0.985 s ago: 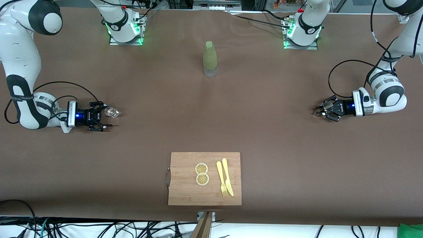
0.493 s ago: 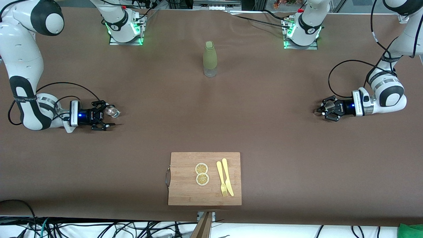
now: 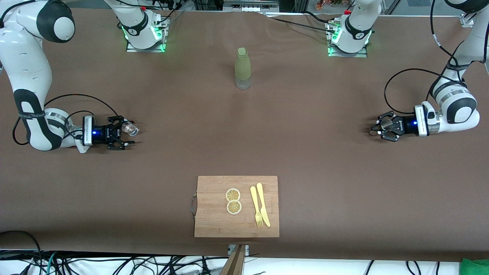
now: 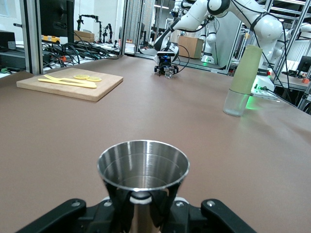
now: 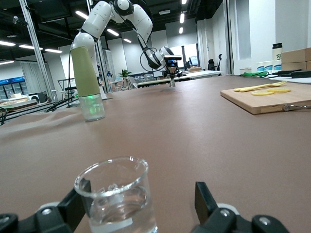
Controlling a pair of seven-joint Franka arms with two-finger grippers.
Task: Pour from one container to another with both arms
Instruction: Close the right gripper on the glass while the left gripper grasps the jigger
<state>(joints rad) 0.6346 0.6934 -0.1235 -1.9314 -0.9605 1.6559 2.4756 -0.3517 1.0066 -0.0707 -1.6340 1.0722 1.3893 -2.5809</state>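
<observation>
A clear glass with a little liquid stands on the brown table toward the right arm's end. My right gripper lies low around it, open: one finger is close against the glass and the other stands well apart. In the front view the glass sits between the jaws of the right gripper. Toward the left arm's end, my left gripper is shut on a steel cup, held upright low over the table. The front view shows this cup in the left gripper.
A bottle in a green sleeve stands mid-table, nearer the arm bases. A wooden cutting board near the front edge carries two lemon slices, a yellow fork and knife. Bare brown table lies between the grippers.
The right gripper has slid forward around the glass and its jaws have narrowed a little. The left gripper has closed on the steel cup and risen a little.
</observation>
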